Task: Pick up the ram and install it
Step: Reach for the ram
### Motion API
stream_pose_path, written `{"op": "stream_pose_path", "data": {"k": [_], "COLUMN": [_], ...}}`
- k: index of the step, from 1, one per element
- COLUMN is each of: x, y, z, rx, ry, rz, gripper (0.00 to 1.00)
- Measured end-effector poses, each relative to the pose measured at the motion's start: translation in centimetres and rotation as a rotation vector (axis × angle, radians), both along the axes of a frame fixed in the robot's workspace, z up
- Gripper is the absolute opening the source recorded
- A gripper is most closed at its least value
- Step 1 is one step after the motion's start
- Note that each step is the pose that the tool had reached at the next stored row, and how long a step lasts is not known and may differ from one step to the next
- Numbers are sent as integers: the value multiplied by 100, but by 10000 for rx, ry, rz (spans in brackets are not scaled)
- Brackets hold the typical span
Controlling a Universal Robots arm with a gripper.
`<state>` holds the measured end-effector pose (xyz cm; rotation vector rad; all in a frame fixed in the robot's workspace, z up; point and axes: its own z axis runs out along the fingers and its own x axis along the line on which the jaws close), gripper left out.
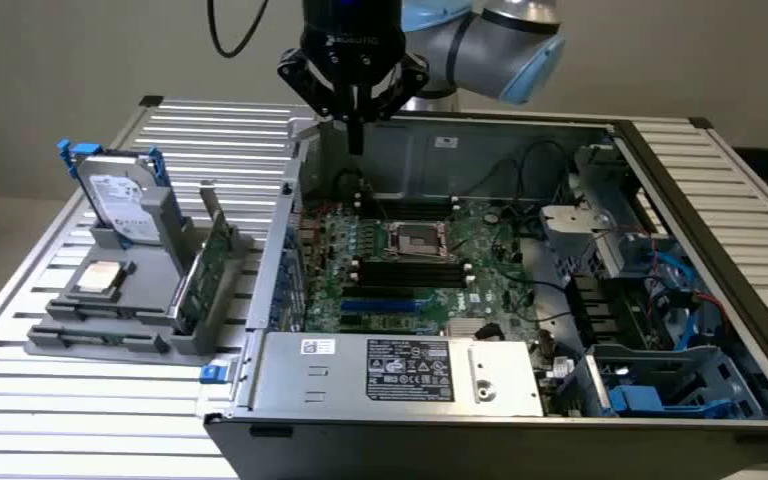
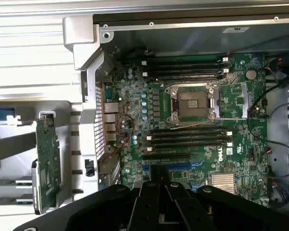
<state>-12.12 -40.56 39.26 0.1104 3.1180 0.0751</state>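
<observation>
Nearest is the open grey metal computer case point(image 1: 491, 150), with the green motherboard point(image 1: 491, 285) lying flat inside it. The long black memory slots point(image 1: 411, 272) run beside the processor socket. On the exterior view's left, a grey rack point(image 1: 91, 335) holds a tall green expansion card point(image 1: 217, 275) and a silver hard drive with blue rails point(image 1: 120, 205).

Farther back, the black gripper point(image 1: 355, 140) hangs over the case's far left corner with its fingers pressed together. I cannot tell where the ram is, or whether a thin stick sits edge-on between the fingers. So the step could be either pickup or carrying. Installing it would call for lining the stick up along a slot and pressing it straight down.
</observation>
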Motion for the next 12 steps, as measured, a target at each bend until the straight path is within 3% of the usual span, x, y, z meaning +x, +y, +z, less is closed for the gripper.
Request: {"op": "stream_pose_path", "data": {"k": [12], "x": [-18], "y": [-3], "z": [1], "rx": [-2], "ry": [1], "rz": [1], "gripper": [11]}}
